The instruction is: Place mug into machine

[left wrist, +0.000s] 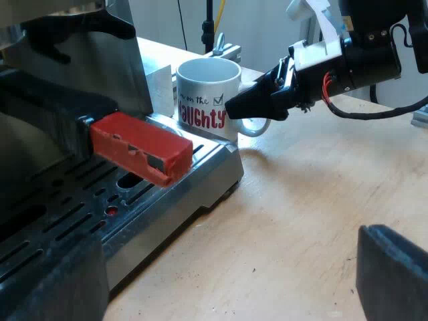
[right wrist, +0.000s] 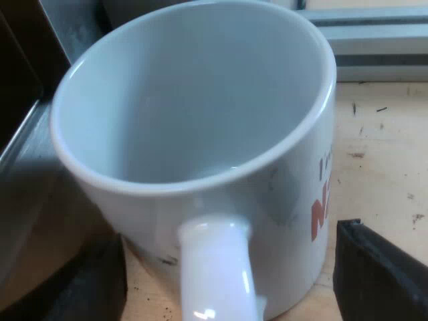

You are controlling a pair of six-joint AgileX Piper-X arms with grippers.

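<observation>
The mug (left wrist: 207, 87) was white and glossy, with a plain, empty inside and a thick looped handle (right wrist: 214, 267). A few grey scuff marks showed on its outer wall near the handle. Along its side ran small black lettering, "on the", followed by a ticked box, and under that large red capitals reading "NAUGHTY". In the right wrist view only the start of the print could be read: a black "I'" above a red "N".

The mug stood upright on the wooden table (left wrist: 307, 214), just beside the corner of the espresso machine (left wrist: 100, 67) where its slotted drip tray (left wrist: 187, 180) ended. It was close to the table edge that carried an aluminium rail (right wrist: 374, 40).

The right gripper (left wrist: 234, 107) was at the handle, its fingers (right wrist: 381, 274) spread to either side of the loop and clear of it. The left gripper (left wrist: 227, 267) hung over the table by the tray's edge, fingers wide apart with nothing between them. The holder's red end (left wrist: 140, 147) jutted out over the tray.
</observation>
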